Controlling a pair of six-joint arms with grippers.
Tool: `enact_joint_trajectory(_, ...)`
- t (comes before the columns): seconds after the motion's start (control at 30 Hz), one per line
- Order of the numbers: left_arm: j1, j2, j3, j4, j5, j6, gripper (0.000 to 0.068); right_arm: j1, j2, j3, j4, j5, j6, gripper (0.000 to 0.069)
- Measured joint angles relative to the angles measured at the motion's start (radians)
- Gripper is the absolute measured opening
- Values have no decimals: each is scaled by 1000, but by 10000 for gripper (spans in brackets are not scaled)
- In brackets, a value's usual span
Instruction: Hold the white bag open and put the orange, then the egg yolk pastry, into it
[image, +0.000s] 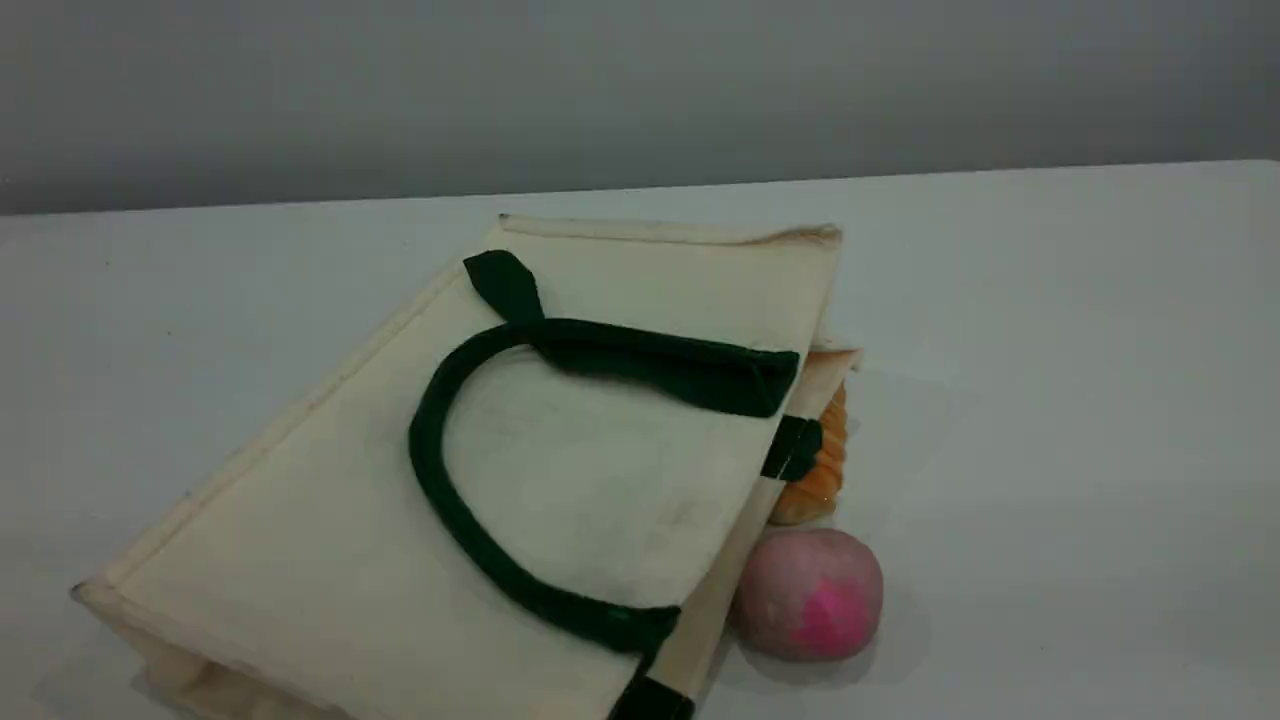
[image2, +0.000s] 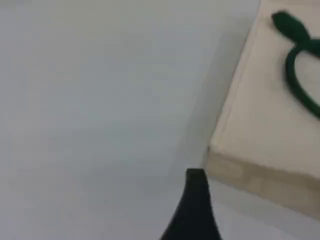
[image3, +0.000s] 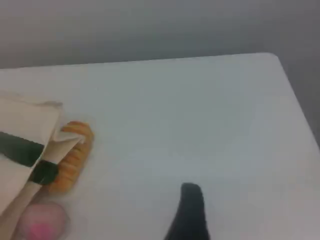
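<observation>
- While the white bag (image: 330, 520) lies flat on its side on the desk (image: 1050, 400), its mouth edge faces the scene view's right, with the panels close together.
- One dark green strap handle (image: 425, 440) lies in a loop on the bag's upper panel, and a green tab (image: 795, 447) sits at the mouth edge.
- A ridged orange bread roll (image: 825, 470) lies at the mouth, touching the bag's edge and partly hidden under the upper flap.
- A pinkish ball (image: 810, 595) with a magenta patch rests on the desk just beside the roll, nearer the camera and against the bag's edge.
- The left claw (image2: 196, 182) hangs over bare desk near a corner of the bag, spread wide and gripping nothing; only one dark fingertip shows in its wrist view.
- The right claw (image3: 190, 200) hangs over bare desk to the right of the roll and ball, apart from them, likewise spread wide with nothing in it.
- Neither claw touches the bag.
</observation>
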Motion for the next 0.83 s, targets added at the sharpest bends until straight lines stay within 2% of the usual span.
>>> enact_joint_trajectory(0.83, 0, -25, -1, 0, -2, 0, 547, 0, 1, 1, 3, -2, 0, 554)
